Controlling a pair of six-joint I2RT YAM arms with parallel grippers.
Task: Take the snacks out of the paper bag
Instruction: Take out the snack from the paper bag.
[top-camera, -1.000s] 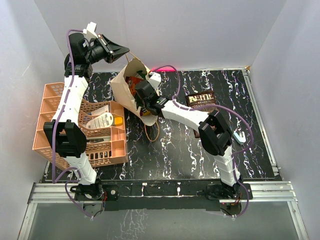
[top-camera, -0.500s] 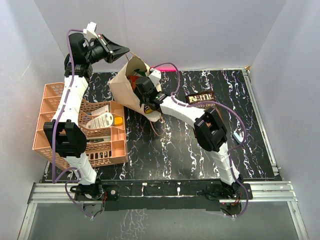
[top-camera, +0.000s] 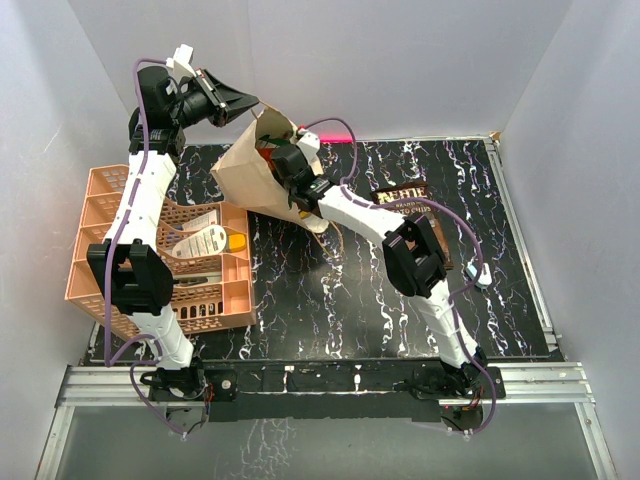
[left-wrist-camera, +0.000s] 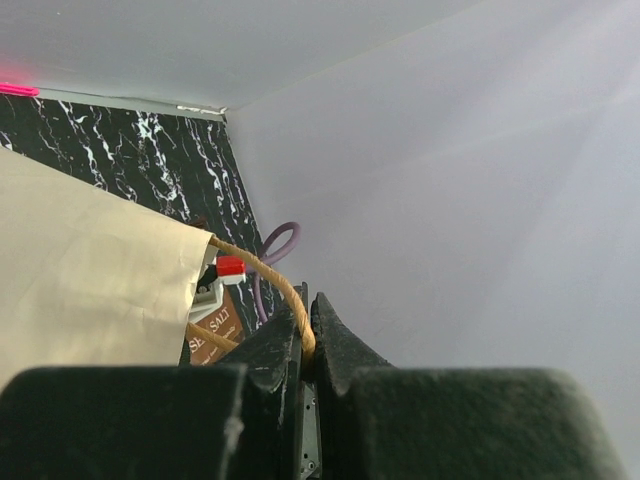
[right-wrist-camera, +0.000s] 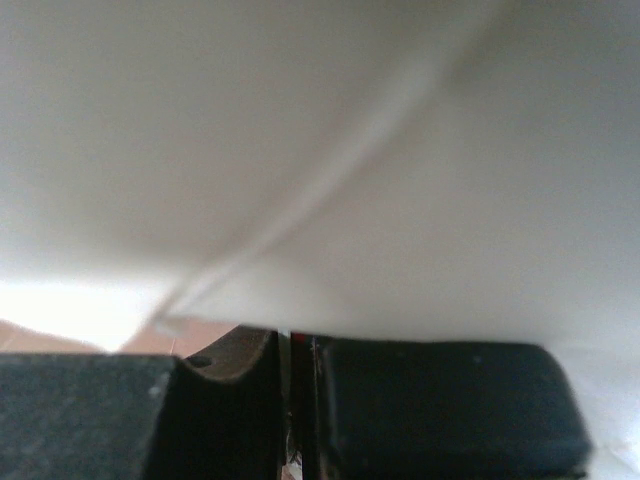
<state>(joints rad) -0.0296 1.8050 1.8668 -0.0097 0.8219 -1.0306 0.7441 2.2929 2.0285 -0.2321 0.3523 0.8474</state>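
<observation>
The paper bag (top-camera: 243, 178) sits at about 10 o'clock on the black marbled desk (top-camera: 330, 310). It is tipped over, with its mouth facing up and towards 2 o'clock. The left hand (top-camera: 243, 101) is raised above the bag's far edge at 11 o'clock. In its wrist view the left hand's fingers (left-wrist-camera: 335, 345) are pressed together on the bag's thin rope handle (left-wrist-camera: 262, 270), which runs up from the cream paper into the pinch.

The right arm (top-camera: 350, 212) reaches across from 5 o'clock and goes into the bag's mouth, where red and green packets (top-camera: 268, 152) show just inside the rim. The right hand (right-wrist-camera: 297, 352) is deep in the bag. Its camera sees pale creased paper close above it and the two fingers drawn together with only a slit between them. So the hand is closed, but whether it has a packet cannot be seen.

A dark brown packet (top-camera: 405, 197) lies flat on the desk towards 3 o'clock, well apart from the bag and partly covered by the right arm. An orange basket (top-camera: 105, 235) holding white tubes (top-camera: 205, 240) stands at 9 o'clock, just beside the bag.
</observation>
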